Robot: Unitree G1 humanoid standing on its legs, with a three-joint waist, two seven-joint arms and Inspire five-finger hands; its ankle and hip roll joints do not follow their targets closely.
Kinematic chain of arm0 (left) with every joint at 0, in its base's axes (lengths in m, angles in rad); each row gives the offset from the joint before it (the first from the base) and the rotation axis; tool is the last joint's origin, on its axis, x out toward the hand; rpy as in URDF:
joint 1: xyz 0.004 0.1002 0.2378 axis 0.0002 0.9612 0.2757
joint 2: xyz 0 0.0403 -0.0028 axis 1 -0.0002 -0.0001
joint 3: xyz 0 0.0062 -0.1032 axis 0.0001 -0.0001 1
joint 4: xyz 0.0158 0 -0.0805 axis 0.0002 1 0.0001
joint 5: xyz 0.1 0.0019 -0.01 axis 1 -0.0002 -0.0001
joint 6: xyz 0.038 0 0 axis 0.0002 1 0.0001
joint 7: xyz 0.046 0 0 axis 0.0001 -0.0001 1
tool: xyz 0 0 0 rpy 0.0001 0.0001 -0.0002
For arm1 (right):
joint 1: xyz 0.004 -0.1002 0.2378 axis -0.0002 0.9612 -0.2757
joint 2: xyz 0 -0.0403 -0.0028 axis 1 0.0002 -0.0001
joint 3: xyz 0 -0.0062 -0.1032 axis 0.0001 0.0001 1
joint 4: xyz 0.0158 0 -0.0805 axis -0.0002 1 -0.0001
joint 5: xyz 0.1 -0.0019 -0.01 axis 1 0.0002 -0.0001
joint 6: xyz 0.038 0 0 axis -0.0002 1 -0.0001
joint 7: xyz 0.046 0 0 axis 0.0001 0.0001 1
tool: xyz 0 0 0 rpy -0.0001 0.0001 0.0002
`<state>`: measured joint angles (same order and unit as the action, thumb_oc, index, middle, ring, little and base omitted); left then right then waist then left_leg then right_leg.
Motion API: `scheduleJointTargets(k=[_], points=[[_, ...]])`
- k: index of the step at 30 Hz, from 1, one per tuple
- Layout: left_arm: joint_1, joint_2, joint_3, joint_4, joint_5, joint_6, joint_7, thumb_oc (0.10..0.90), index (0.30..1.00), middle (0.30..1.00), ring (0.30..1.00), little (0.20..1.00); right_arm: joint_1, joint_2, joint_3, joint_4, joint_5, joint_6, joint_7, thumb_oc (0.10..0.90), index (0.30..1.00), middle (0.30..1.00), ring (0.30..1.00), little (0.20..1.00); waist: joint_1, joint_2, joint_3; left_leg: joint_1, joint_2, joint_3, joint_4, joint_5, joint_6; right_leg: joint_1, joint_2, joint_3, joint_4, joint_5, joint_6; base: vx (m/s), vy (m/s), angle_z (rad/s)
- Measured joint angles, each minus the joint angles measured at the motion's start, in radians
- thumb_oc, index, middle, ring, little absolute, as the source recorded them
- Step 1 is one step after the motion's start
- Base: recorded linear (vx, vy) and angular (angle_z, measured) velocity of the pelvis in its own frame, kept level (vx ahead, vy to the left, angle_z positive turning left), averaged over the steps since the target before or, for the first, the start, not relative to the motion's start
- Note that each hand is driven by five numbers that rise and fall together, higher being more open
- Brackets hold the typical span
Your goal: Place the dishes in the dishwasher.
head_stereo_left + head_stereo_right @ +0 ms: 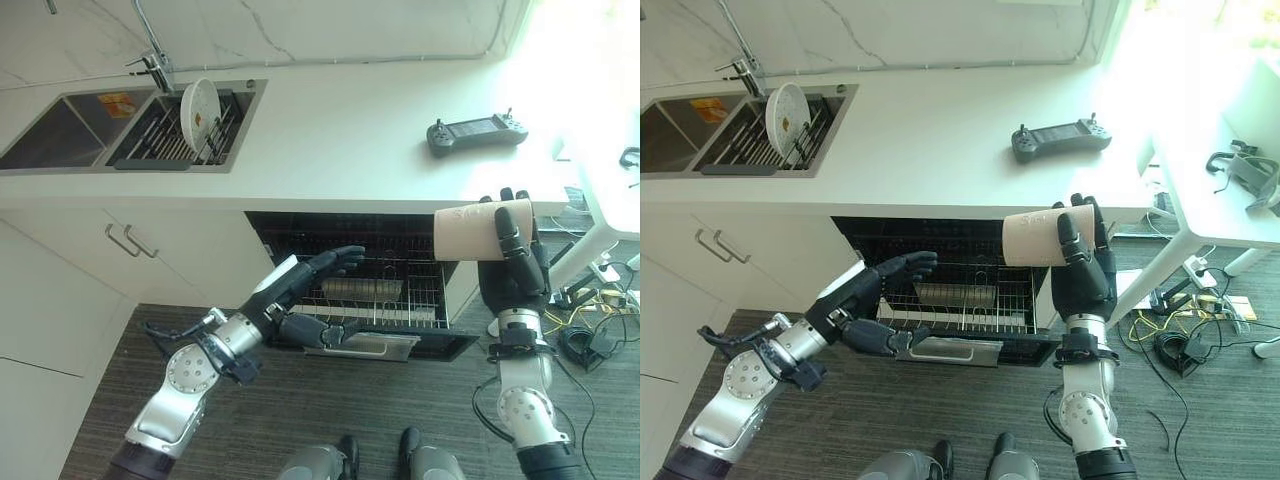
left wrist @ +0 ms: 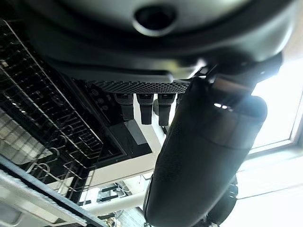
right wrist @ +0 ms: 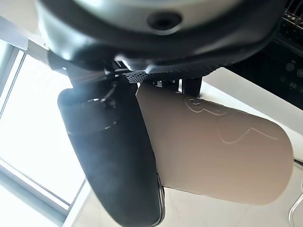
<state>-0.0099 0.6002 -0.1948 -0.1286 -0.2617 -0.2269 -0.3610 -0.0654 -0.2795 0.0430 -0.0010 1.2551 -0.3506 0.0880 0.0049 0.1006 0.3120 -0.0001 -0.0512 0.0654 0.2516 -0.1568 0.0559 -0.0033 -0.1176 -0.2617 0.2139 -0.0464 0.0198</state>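
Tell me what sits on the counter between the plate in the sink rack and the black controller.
Nothing: the left eye view shows bare white counter between the plate and the controller.

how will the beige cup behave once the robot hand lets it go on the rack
The cup is a slightly tapered cylinder with a raised line design, held sideways in the right robot hand, so it would probably roll if laid on its side. It looks rigid, perhaps ceramic, so likely breakable if dropped. The rack is open wire, so it may tip unless seated well.
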Motion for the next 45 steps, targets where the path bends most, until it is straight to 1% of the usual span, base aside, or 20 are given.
scheduleJointTargets(k=[3,5,7,8,9,10,13,14,16,17,19,20,22,23,25,27,29,33,37,45], points=[[0.024,0.000,0.003,0.015,0.078,0.003,0.041,0.800,0.900,0.900,0.900,0.900,0.006,-0.005,-0.001,0.001,-0.084,0.017,-0.028,0.400,0.300,0.300,0.300,0.300,0.000,0.001,-0.009,-0.004,0.000,0.001,0.000,0.000,0.000,-0.006,0.000,0.001,0.001,0.000,0.000,0.00,0.000,0.00],[0.027,0.005,0.003,0.067,0.183,0.010,0.079,0.800,0.900,0.900,0.900,0.900,0.020,-0.016,0.000,0.009,-0.158,0.040,-0.050,0.400,0.300,0.300,0.300,0.300,0.000,-0.001,-0.031,-0.013,0.001,0.001,0.000,0.002,0.002,-0.014,0.001,0.001,0.001,-0.001,0.000,0.04,0.002,0.00],[0.030,0.014,0.002,0.136,0.313,0.009,0.151,0.800,0.900,0.900,0.900,0.900,0.021,-0.050,0.000,0.051,-0.199,0.067,-0.054,0.400,0.300,0.300,0.300,0.300,-0.003,-0.005,-0.040,-0.013,0.001,0.001,0.001,0.004,0.007,-0.014,0.001,0.001,0.001,-0.001,0.000,0.07,0.000,-0.01],[0.029,0.017,0.001,0.181,0.409,0.008,0.207,0.800,0.900,0.900,0.900,0.900,0.022,-0.068,0.000,0.084,-0.215,0.084,-0.062,0.400,0.300,0.300,0.300,0.300,-0.002,-0.011,-0.043,-0.013,0.001,0.002,0.001,0.001,0.001,-0.014,0.001,0.001,0.001,-0.001,0.000,0.08,0.005,0.00],[0.029,0.040,-0.004,0.253,0.523,0.009,0.285,0.800,0.900,0.900,0.900,0.900,0.023,-0.086,0.004,0.144,-0.239,0.123,-0.079,0.400,0.300,0.300,0.300,0.300,-0.001,-0.025,-0.048,-0.013,0.002,0.002,0.001,-0.003,-0.001,-0.014,0.001,0.001,0.002,-0.001,0.000,0.06,0.006,0.00],[0.028,0.062,-0.006,0.270,0.578,0.008,0.315,0.800,0.900,0.900,0.900,0.900,0.025,-0.086,0.011,0.167,-0.244,0.138,-0.087,0.400,0.300,0.300,0.300,0.300,-0.001,-0.031,-0.048,-0.014,0.002,0.004,0.001,-0.004,0.000,-0.014,0.001,0.001,0.002,-0.001,0.000,0.08,0.015,-0.01],[0.020,0.098,-0.026,0.286,0.665,-0.008,0.369,0.800,0.900,0.900,0.900,0.900,0.020,-0.086,0.044,0.184,-0.278,0.163,-0.085,0.400,0.300,0.300,0.300,0.300,0.002,-0.043,-0.047,-0.017,0.002,0.007,0.006,-0.016,0.002,-0.014,-0.001,0.002,-0.001,-0.004,0.000,0.20,0.042,0.01],[-0.119,0.202,-0.201,0.425,0.782,-0.020,0.441,0.800,0.900,0.900,0.900,0.900,-0.069,-0.176,0.130,0.347,-0.346,0.225,-0.079,0.400,0.300,0.300,0.300,0.300,0.001,-0.057,-0.047,-0.025,0.007,0.013,0.024,-0.023,0.005,-0.019,-0.003,0.001,0.016,-0.012,0.008,0.07,0.016,0.07],[-0.132,0.217,-0.210,0.444,0.803,-0.021,0.459,0.800,0.900,0.900,0.900,0.900,-0.089,-0.197,0.136,0.375,-0.351,0.278,-0.085,0.400,0.300,0.300,0.300,0.300,0.007,-0.063,-0.044,-0.061,0.005,0.014,0.035,-0.014,0.013,-0.049,-0.005,-0.001,0.016,-0.013,0.010,-0.04,0.008,0.09],[-0.177,0.219,-0.216,0.444,0.818,-0.022,0.475,0.800,0.900,0.900,0.900,0.900,-0.149,-0.229,0.136,0.381,-0.351,0.305,-0.087,0.400,0.300,0.300,0.300,0.300,0.004,-0.057,-0.017,-0.104,0.005,0.012,0.059,-0.012,0.014,-0.082,-0.005,-0.005,0.016,-0.005,0.008,-0.16,0.008,0.10],[-0.246,0.234,-0.223,0.443,0.815,-0.026,0.483,0.800,0.900,0.900,0.900,0.900,-0.270,-0.246,0.137,0.412,-0.353,0.330,-0.087,0.400,0.300,0.300,0.300,0.300,0.001,-0.049,0.044,-0.149,0.009,0.014,0.088,-0.008,0.020,-0.118,-0.003,-0.009,0.018,0.006,0.004,-0.16,0.016,0.08],[-0.318,0.270,-0.246,0.443,0.815,-0.037,0.482,0.800,0.900,0.900,0.900,0.900,-0.369,-0.256,0.137,0.444,-0.356,0.338,-0.087,0.400,0.300,0.300,0.300,0.300,0.001,-0.043,0.090,-0.189,0.010,0.013,0.100,0.000,0.026,-0.154,-0.002,-0.010,0.021,0.021,0.004,-0.08,0.019,0.03],[-0.397,0.282,-0.257,0.443,0.812,-0.041,0.478,0.800,0.900,0.900,0.900,0.900,-0.480,-0.262,0.137,0.488,-0.407,0.356,-0.087,0.400,0.300,0.300,0.300,0.300,0.003,-0.033,0.162,-0.204,0.010,0.012,0.103,0.012,0.032,-0.166,-0.004,-0.014,0.023,0.032,-0.001,-0.05,0.016,0.06],[-0.414,0.282,-0.260,0.440,0.799,-0.045,0.475,0.800,0.900,0.900,0.900,0.900,-0.497,-0.262,0.138,0.491,-0.440,0.375,-0.084,0.400,0.300,0.300,0.300,0.300,0.006,-0.031,0.180,-0.204,0.010,0.011,0.101,0.012,0.033,-0.166,-0.004,-0.015,0.024,0.032,-0.001,-0.04,0.019,0.05],[-0.423,0.282,-0.265,0.441,0.777,-0.056,0.457,0.800,0.900,0.900,0.900,0.900,-0.501,-0.263,0.141,0.515,-0.497,0.399,-0.064,0.400,0.300,0.300,0.300,0.300,0.012,-0.030,0.187,-0.201,0.010,0.011,0.095,0.012,0.033,-0.166,-0.004,-0.015,0.022,0.032,-0.001,-0.05,0.019,0.01],[-0.457,0.283,-0.290,0.441,0.776,-0.071,0.434,0.800,0.900,0.900,0.900,0.900,-0.532,-0.281,0.149,0.609,-0.547,0.424,-0.062,0.400,0.300,0.300,0.300,0.300,0.026,-0.026,0.201,-0.201,0.009,0.011,0.091,0.013,0.034,-0.166,-0.005,-0.015,0.020,0.032,-0.001,-0.08,0.012,0.02],[-0.482,0.290,-0.313,0.440,0.747,-0.083,0.406,0.800,0.900,0.900,0.900,0.900,-0.564,-0.295,0.149,0.685,-0.547,0.426,-0.052,0.400,0.300,0.300,0.300,0.300,0.028,-0.022,0.217,-0.210,0.005,0.009,0.077,0.022,0.032,-0.175,-0.007,-0.018,0.016,0.032,0.000,-0.10,0.006,0.04],[-0.490,0.290,-0.314,0.440,0.736,-0.086,0.388,0.800,0.900,0.900,0.900,0.900,-0.600,-0.299,0.149,0.685,-0.551,0.425,-0.029,0.400,0.300,0.300,0.300,0.300,0.026,-0.022,0.219,-0.233,0.002,0.005,0.064,0.034,0.030,-0.205,-0.010,-0.021,0.016,0.034,-0.001,-0.04,0.006,0.03],[-0.498,0.290,-0.314,0.439,0.735,-0.093,0.361,0.800,0.900,0.900,0.900,0.900,-0.635,-0.299,0.149,0.687,-0.628,0.424,-0.026,0.400,0.300,0.300,0.300,0.300,0.028,-0.020,0.221,-0.239,0.002,0.004,0.059,0.035,0.029,-0.212,-0.010,-0.023,0.016,0.033,-0.001,-0.01,0.007,0.00],[-0.546,0.291,-0.317,0.424,0.696,-0.100,0.324,0.800,0.900,0.900,0.900,0.900,-0.702,-0.295,0.161,0.751,-0.665,0.421,0.000,0.400,0.300,0.300,0.300,0.300,0.036,-0.019,0.225,-0.258,-0.004,0.000,0.059,0.038,0.033,-0.230,-0.016,-0.024,0.017,0.033,-0.001,0.00,0.006,0.02]])
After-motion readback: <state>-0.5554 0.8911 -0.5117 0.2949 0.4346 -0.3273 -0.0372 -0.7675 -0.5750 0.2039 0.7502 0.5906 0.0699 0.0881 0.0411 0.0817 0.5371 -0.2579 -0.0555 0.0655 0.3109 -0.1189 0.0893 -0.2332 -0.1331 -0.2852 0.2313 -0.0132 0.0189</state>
